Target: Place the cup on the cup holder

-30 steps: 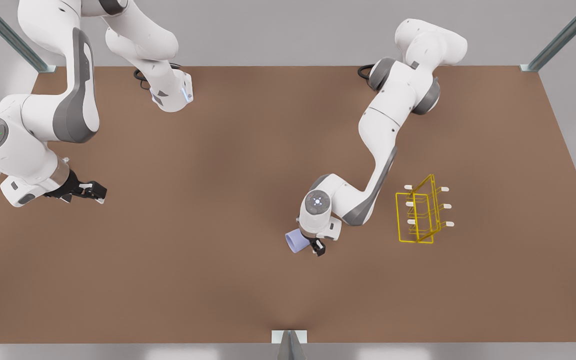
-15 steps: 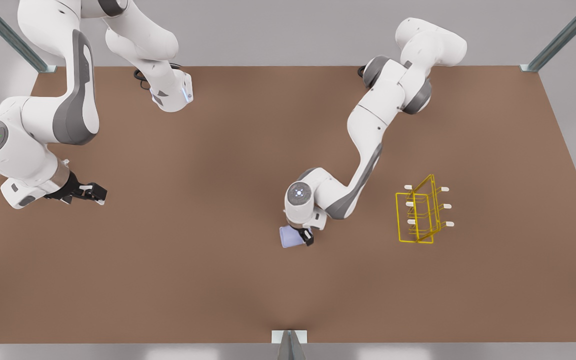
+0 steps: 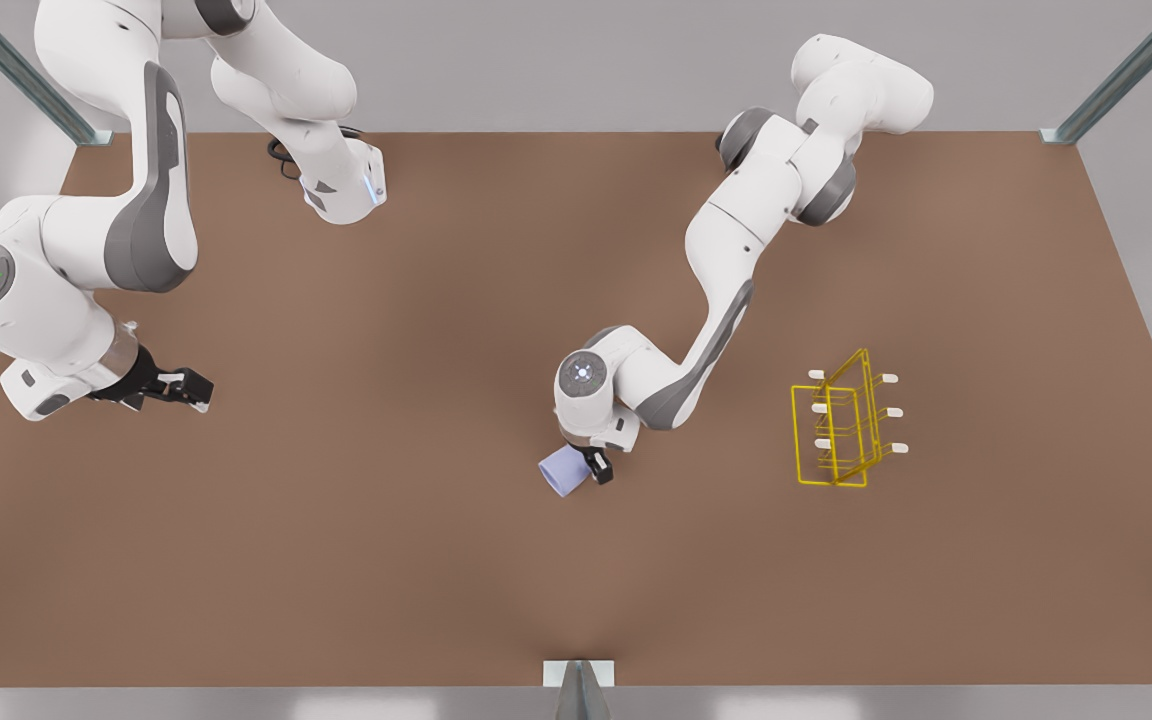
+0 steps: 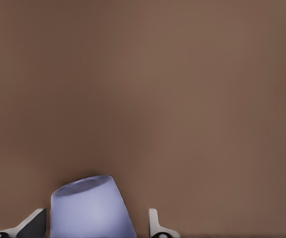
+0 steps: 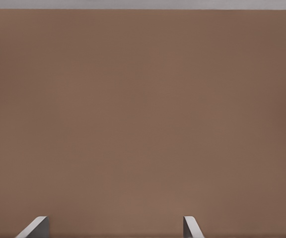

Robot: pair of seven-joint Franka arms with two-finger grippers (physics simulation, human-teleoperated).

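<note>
The pale lavender-blue cup [image 3: 561,472] sits sideways between the fingers of my left gripper [image 3: 578,467], near the table's middle. The left wrist view shows the cup [image 4: 91,210] with its narrow end pointing away and my left gripper [image 4: 94,227] shut on it, one finger on each side. The yellow wire cup holder [image 3: 841,430] with white-capped prongs stands to the front view's right, well apart from the cup. My right gripper [image 3: 198,388] waits open over bare table at the front view's left, and its fingertips [image 5: 39,225] frame nothing.
The brown table [image 3: 436,580] stretches between the two arms. The arm bases stand along the far edge. Metal frame posts [image 3: 1126,75] rise at the far corners, and a bracket [image 3: 579,675] sits at the near edge.
My left gripper has carried the cup toward the front view's left and slightly farther back, away from the cup holder, and the cup has turned. The right arm has barely moved.
</note>
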